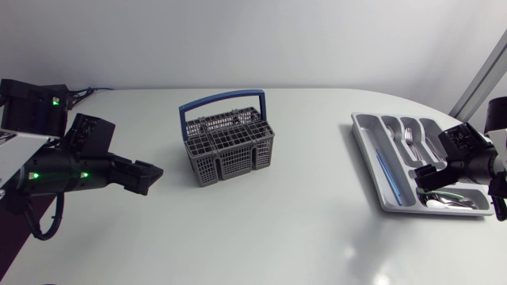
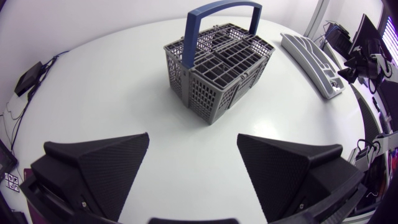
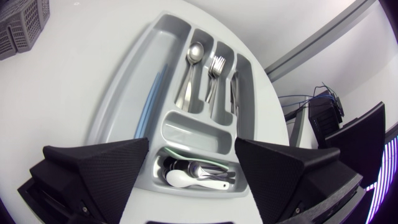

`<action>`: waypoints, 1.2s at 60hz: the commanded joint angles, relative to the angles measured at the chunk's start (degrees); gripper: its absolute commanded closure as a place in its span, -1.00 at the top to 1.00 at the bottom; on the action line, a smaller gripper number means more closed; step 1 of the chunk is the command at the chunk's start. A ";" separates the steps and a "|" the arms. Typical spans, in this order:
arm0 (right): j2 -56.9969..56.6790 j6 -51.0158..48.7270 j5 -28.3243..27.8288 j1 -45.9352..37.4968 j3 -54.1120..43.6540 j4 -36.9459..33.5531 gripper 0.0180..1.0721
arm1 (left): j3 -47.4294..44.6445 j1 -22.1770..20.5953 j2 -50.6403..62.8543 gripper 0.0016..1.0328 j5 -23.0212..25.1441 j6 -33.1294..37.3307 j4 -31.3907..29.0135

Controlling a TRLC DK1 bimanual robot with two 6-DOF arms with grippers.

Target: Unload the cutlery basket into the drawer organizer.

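The cutlery basket (image 1: 228, 146) sits upright near the middle of the worktop (image 1: 277, 229), a grey mesh thing with a blue handle (image 1: 222, 103) arched over it. From above, the drawer organizer (image 1: 366, 142) lies out at 3 o'clock from it, well apart, with its long side angled a bit.

The organizer already has stuff in it. One of the long slots holds a spoon (image 3: 191, 68) and the slot next to that holds forks (image 3: 214, 71). There's more metal in the slot after that, but I can't tell what it is. The cross compartment closest to my right tool has a heap of spoons with a white spoon (image 3: 186, 179) on top.

My right tool (image 3: 191, 162) hangs right over that end of the organizer, which from above is its 5 o'clock end. It's released, with the fingers spread wide and not gripping anything. The white spoon shows in the gap between them, lower down in the tray. A corner of the basket just peeks in far ahead of it, off to one side.

My left tool (image 2: 193, 155) is at about 8 o'clock from the basket, near but not touching, pointed straight at it. It's also released, wedges well apart. Only bare worktop lies between it and the basket wall. Past the basket from there I can see the organizer's outer wall.
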 commanded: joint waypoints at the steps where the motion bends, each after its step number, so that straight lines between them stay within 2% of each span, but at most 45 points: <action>1: -3.17 2.14 -0.66 1.79 -2.69 1.17 0.93 | -2.00 0.87 -1.82 0.92 -0.44 0.01 -0.60; 19: -13.81 4.08 -1.54 8.03 -7.70 4.07 0.93 | -4.02 1.05 -6.47 0.92 -3.07 0.45 -1.66; 34: -17.15 4.78 -1.18 10.75 -11.39 7.23 0.93 | -5.69 1.40 -9.81 0.92 -4.66 0.54 -2.18; 51: -23.83 4.69 0.92 13.74 -17.54 14.79 0.93 | -7.80 1.40 -13.86 0.92 -6.59 0.28 -1.92; 65: -27.96 4.69 2.86 16.55 -21.41 17.69 0.93 | -10.96 1.57 -19.31 0.92 -8.08 0.28 -1.22; 72: -31.21 4.69 4.79 17.78 -23.87 19.98 0.93 | -12.11 3.16 -22.29 0.92 -8.35 -0.08 -0.87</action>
